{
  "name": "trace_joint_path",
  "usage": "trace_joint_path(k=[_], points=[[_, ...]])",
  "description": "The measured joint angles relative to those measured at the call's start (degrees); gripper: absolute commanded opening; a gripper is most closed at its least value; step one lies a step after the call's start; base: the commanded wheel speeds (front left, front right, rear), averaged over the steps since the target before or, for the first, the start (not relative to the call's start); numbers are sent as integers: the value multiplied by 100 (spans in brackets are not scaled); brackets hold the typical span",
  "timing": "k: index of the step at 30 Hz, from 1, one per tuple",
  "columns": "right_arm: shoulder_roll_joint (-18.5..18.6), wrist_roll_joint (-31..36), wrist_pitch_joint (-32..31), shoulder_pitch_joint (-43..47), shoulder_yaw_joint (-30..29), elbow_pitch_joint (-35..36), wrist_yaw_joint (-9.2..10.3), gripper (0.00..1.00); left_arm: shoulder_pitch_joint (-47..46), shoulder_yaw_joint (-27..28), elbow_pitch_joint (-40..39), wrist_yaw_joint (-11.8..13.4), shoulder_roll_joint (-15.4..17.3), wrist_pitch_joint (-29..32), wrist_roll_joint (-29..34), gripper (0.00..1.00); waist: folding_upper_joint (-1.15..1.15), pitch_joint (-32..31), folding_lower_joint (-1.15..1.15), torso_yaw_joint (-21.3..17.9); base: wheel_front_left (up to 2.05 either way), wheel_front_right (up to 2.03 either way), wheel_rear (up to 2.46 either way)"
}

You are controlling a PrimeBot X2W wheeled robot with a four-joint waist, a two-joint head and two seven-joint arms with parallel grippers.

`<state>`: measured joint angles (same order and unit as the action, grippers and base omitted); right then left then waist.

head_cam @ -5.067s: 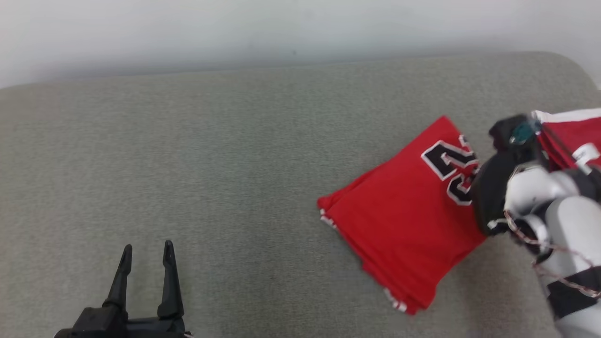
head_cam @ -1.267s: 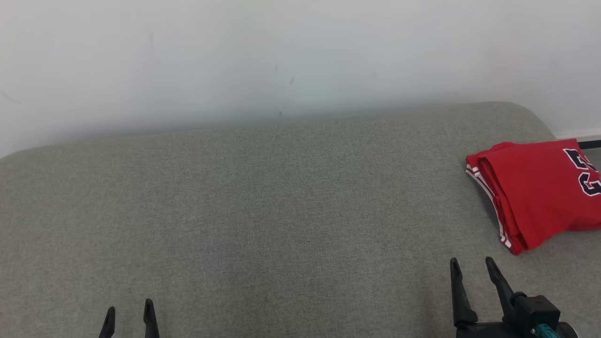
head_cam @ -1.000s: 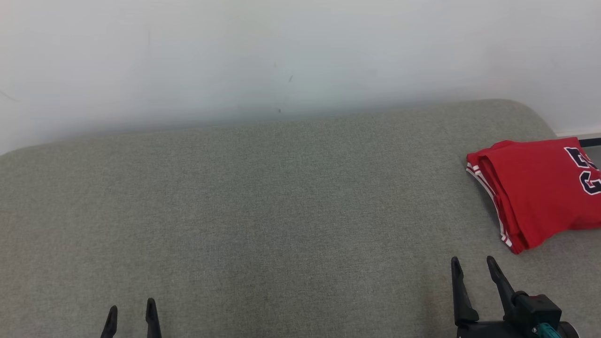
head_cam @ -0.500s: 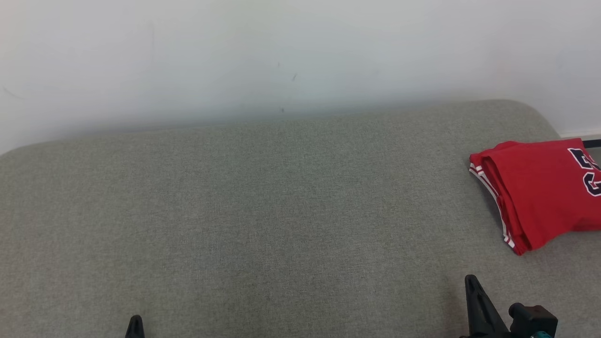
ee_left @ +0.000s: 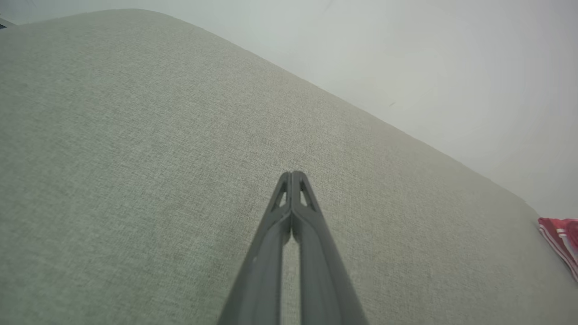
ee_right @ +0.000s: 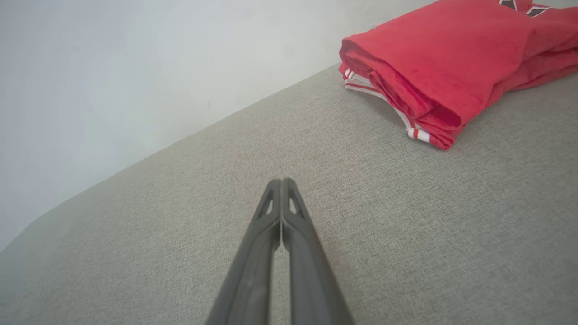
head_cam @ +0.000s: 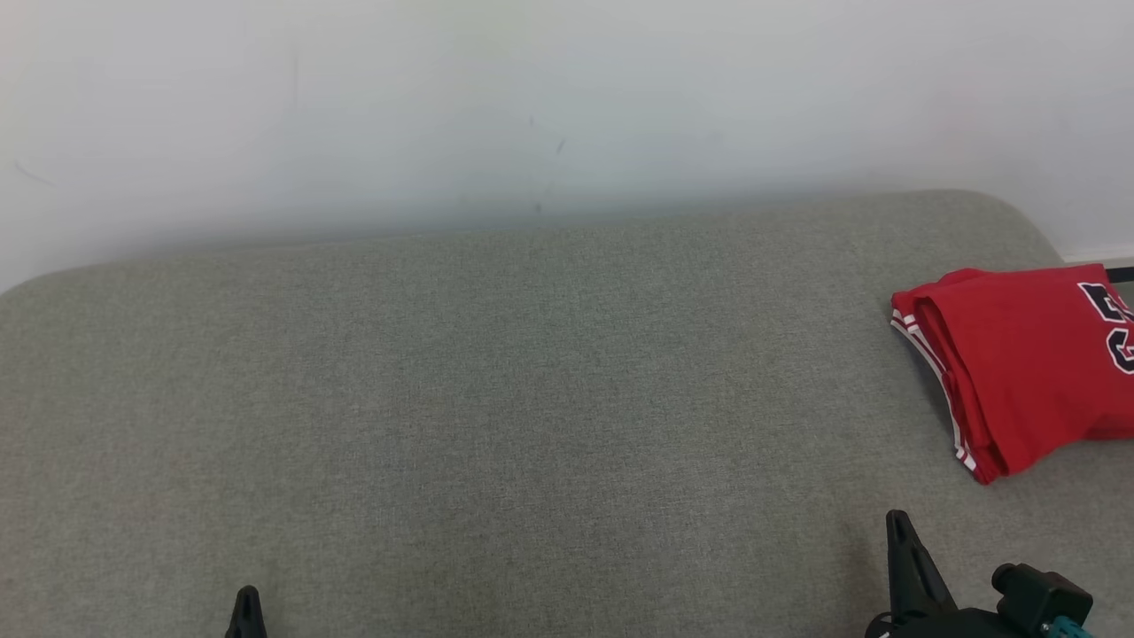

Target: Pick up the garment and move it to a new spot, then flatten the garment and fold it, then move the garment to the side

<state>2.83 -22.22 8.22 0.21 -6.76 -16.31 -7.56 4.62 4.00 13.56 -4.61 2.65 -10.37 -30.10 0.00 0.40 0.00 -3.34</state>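
The garment (head_cam: 1019, 363) is a red jersey with white-striped hems and dark numbers, folded into a thick stack at the right end of the grey cushion (head_cam: 532, 399). It also lies in the right wrist view, garment (ee_right: 442, 58) at upper right, and its hem peeks in at the left wrist view's right edge, garment (ee_left: 560, 237). My right gripper (ee_right: 281, 181) is shut and empty, above bare cushion, well short of the jersey. Its tip shows low right in the head view, right gripper (head_cam: 897, 518). My left gripper (ee_left: 292, 174) is shut with nothing in it, left gripper (head_cam: 246, 592) at the bottom left.
A pale wall (head_cam: 532, 106) runs behind the cushion's rounded far edge. The cushion's right end curves off just past the jersey, where a dark bar (head_cam: 1118, 275) shows. Wide bare cushion lies between the two grippers.
Both grippers have closed from open and dropped lower in the head view. The jersey lies where the right gripper released it earlier; the small shift of the picture is camera motion.
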Motion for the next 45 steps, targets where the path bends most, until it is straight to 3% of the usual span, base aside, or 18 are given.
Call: trace_joint_path(k=[22, 45], points=[[0, -2045, -420, -162, 12, 73, 0, 0, -285, 65, 4, -88, 1, 494, -1811, 0, 0, -5, 0, 67, 0, 0, 0], [1, -3712, -778, -325, 12, 120, 0, 0, -554, 132, 16, -145, 2, 903, -3322, 0, 0, -9, 0, 137, 0, 0, 0]])
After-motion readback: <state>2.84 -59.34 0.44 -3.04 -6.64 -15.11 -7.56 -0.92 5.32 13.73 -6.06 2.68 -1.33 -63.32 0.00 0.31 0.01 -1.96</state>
